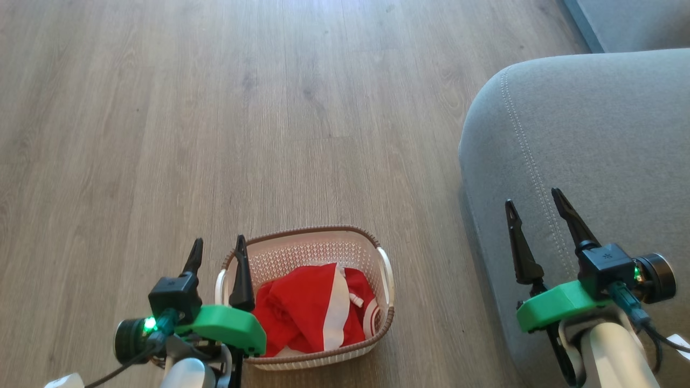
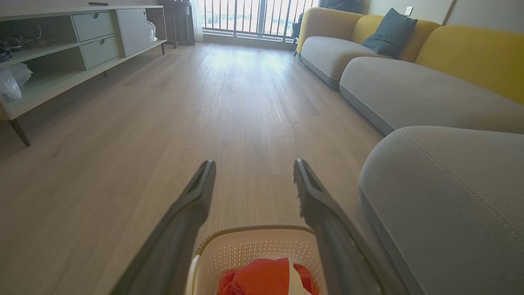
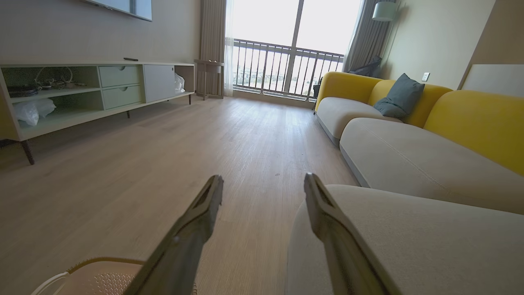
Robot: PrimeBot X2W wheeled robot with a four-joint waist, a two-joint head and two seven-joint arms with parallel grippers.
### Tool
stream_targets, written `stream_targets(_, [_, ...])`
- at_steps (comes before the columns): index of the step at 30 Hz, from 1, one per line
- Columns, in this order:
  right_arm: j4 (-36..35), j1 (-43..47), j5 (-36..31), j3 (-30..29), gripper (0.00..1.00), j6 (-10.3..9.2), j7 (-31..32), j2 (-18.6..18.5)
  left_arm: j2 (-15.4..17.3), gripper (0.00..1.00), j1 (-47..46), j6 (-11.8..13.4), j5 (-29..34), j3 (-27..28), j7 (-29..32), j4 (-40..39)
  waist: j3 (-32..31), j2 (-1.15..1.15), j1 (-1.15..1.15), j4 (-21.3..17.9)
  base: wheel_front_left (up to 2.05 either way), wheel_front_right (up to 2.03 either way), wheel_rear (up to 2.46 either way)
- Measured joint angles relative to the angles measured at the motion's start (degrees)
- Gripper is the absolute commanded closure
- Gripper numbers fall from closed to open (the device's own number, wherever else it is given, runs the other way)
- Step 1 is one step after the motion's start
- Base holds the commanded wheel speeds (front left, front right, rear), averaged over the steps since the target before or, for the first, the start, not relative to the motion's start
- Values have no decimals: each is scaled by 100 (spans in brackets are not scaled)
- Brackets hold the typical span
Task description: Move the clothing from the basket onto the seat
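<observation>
— Sitting bunched up in the basket point(image 1: 323, 250), that's where the red clothing point(image 1: 307, 318) is, broad white stripe and a bit of drawstring showing. Basket's on the wood floor point(image 1: 215, 108), near the grey seat point(image 1: 593, 134) off to the right, not touching it.

— ok and the claws?

— Left claw point(image 1: 219, 238) hangs over the basket's left rim, fingers spread wide, nothing in them. Right claw point(image 1: 531, 196) is over the seat's near corner, same deal, wide open and empty.

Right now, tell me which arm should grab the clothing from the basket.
Left. The left gripper hangs open by the basket, beside the clothing; the right gripper is by the seat.
</observation>
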Motion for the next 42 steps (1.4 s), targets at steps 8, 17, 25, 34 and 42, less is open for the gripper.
stream_targets(8, [14,-43,-7,23,0,0,0,0,-1,0,1,-78,-26,82,0,16,16,0,0,-58,0,0,0])
stream_targets(17, [42,-114,-123,-36,0,0,-1,1,-1,0,-5,-328,-2,-231,0,466,294,0,0,-208,0,0,0])
stream_targets(25, [-103,-487,-214,-183,0,0,-1,3,-12,0,-791,-682,379,-392,0,1317,1223,0,0,-361,0,0,0])
stream_targets(34, [-294,-921,31,-164,0,0,-1,5,66,0,-2260,-1120,1056,-266,0,2462,2640,0,1,-630,0,0,0])
stream_targets(42, [-324,-1204,542,155,0,0,-1,31,650,0,-3366,-1312,1425,-256,-1,4044,3753,0,2,-1120,0,0,0])
